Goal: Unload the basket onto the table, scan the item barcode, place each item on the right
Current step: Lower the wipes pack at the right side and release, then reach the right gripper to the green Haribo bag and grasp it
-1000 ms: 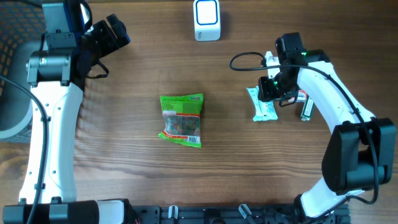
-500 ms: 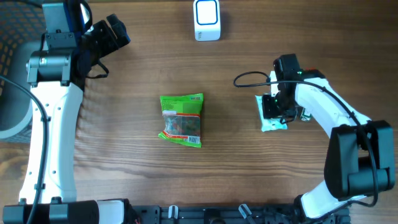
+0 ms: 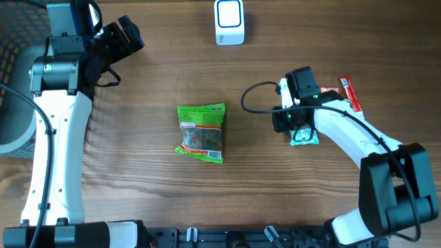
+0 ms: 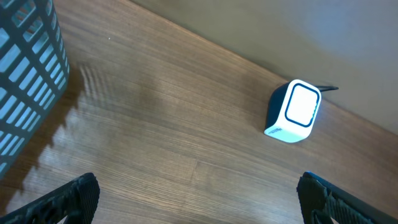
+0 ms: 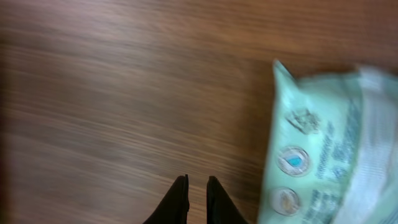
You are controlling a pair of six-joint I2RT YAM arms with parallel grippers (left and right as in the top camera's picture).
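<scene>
Right jaws nearly closed on nothing above the tabletop (image 5: 93, 93); the mint-green packet (image 5: 323, 143) lies just to their right. Left jaws spread wide, empty, with the barcode scanner (image 4: 293, 112) ahead of them.

Matt wood-grain worktop (image 3: 138, 193); green snack bag (image 3: 201, 133) of glossy plastic film; scanner (image 3: 229, 22) of smooth white plastic; mint packet (image 5: 323, 155) shiny film too
</scene>
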